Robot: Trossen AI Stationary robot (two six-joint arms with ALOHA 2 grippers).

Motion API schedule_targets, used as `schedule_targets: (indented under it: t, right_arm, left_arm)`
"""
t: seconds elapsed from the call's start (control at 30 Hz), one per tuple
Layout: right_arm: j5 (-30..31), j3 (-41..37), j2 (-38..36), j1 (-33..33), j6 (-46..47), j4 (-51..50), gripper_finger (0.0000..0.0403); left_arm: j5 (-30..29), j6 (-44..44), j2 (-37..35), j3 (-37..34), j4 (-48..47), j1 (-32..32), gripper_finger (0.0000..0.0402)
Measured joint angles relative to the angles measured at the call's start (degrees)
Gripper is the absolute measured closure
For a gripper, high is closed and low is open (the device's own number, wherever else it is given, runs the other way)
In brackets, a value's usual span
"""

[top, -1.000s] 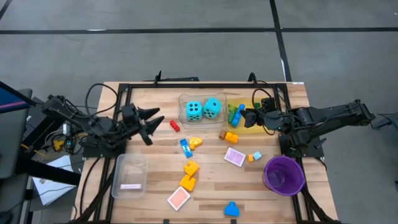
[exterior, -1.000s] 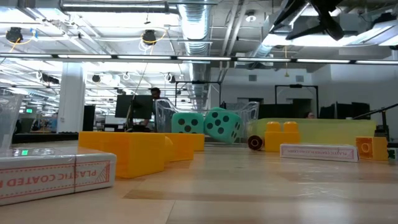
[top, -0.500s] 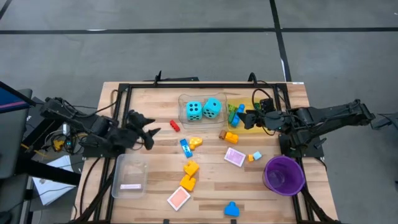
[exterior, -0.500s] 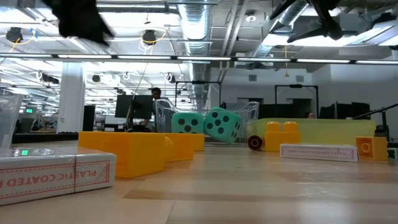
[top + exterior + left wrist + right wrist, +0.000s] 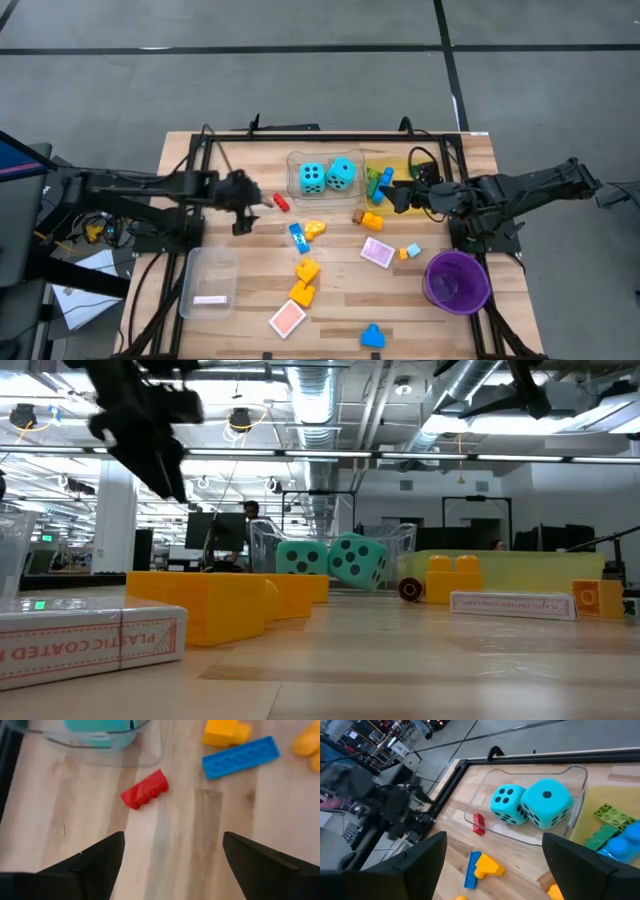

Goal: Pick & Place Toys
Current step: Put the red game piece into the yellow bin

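1. Left gripper (image 5: 243, 203): over the last second the arm, already out over the table, has mostly come down; the claw now hangs just beside the red brick (image 5: 281, 203), on the side away from the clear tray (image 5: 296, 178). Its fingers stand spread with nothing between them (in the left wrist view the red brick (image 5: 144, 795) lies ahead of the gap, untouched).

2. Right gripper (image 5: 398, 196): it has hardly moved; it sits above the yellow tray (image 5: 412, 206), on the far side of the clear tray from the red brick, jaws parted and empty.

3. Toys: none has shifted. The two turquoise dice (image 5: 326, 175) rest inside the clear tray; the blue brick (image 5: 298, 237) and a yellow piece (image 5: 315, 229) lie near the red brick, farther from the clear tray; a pink tile (image 5: 377, 251) and the purple bowl (image 5: 457, 281) lie well apart from it.

4. Meaning: the left arm's descent reads as an approach to the red brick; no grasp has begun.
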Motion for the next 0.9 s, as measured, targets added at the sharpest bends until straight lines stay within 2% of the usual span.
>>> schedule_targets:
  t: [0.23,0.37,0.6,0.9]
  right_arm:
    - [0.00,0.00,0.00,0.35,0.03,-0.04,0.0084]
    - [0.04,0.00,0.00,0.35,0.05,0.03,0.0084]
    - [0.04,0.00,0.00,0.35,0.05,-0.01,0.0084]
    - [0.02,0.00,0.00,0.35,0.03,-0.17,0.0084]
  left_arm:
    - [9.57,13.09,8.87,-0.51,10.79,12.72,0.0080]
    - [14.07,18.98,12.69,-1.58,13.56,16.72,0.0088]
    - [16.85,27.06,19.51,-1.69,20.99,18.34,0.0088]
    - [17.13,28.50,26.88,-1.72,23.02,18.32,0.0100]
